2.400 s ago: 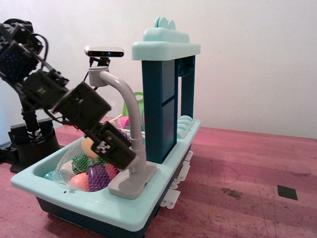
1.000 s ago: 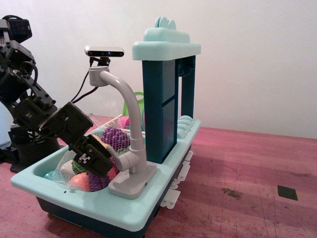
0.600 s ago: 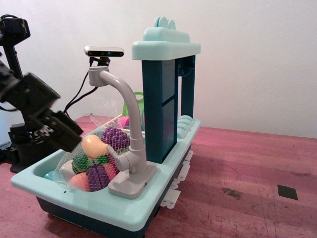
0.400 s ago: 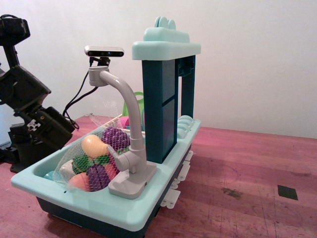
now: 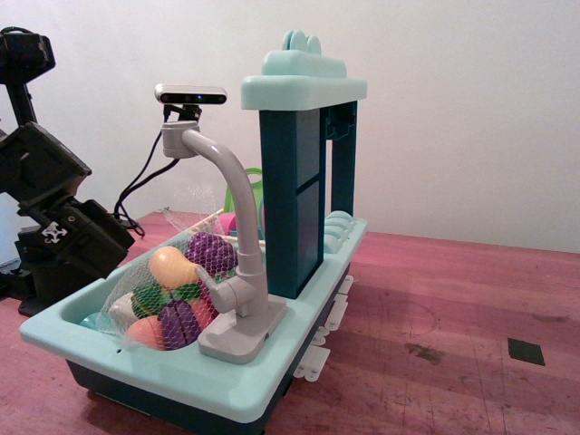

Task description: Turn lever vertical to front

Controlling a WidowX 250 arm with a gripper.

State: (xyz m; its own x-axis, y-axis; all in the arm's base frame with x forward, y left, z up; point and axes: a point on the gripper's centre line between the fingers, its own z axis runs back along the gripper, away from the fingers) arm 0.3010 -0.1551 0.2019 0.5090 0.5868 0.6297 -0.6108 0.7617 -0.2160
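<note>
The grey toy faucet [image 5: 246, 272] stands on the front rim of the teal toy sink [image 5: 190, 376]. Its short light-grey lever [image 5: 217, 292] juts from the lower stem to the left, over the basin. The tall curved spout [image 5: 222, 168] rises above it. My black gripper [image 5: 80, 237] hangs at the far left, outside the sink's left end and well apart from the lever. It holds nothing that I can see. Its fingers do not show clearly enough to tell how they stand.
A mesh bag of toy fruit and vegetables [image 5: 172, 290] fills the basin beside the lever. A dark blue tower with a light teal top [image 5: 304, 181] stands behind the faucet. A camera [image 5: 190, 93] sits on top of the spout's tip. The reddish wooden table [image 5: 453, 335] stretches to the right.
My arm has pulled back from the faucet's lower stem, up and to the left, out of the basin. The lever, earlier covered by the gripper, now shows jutting left.
</note>
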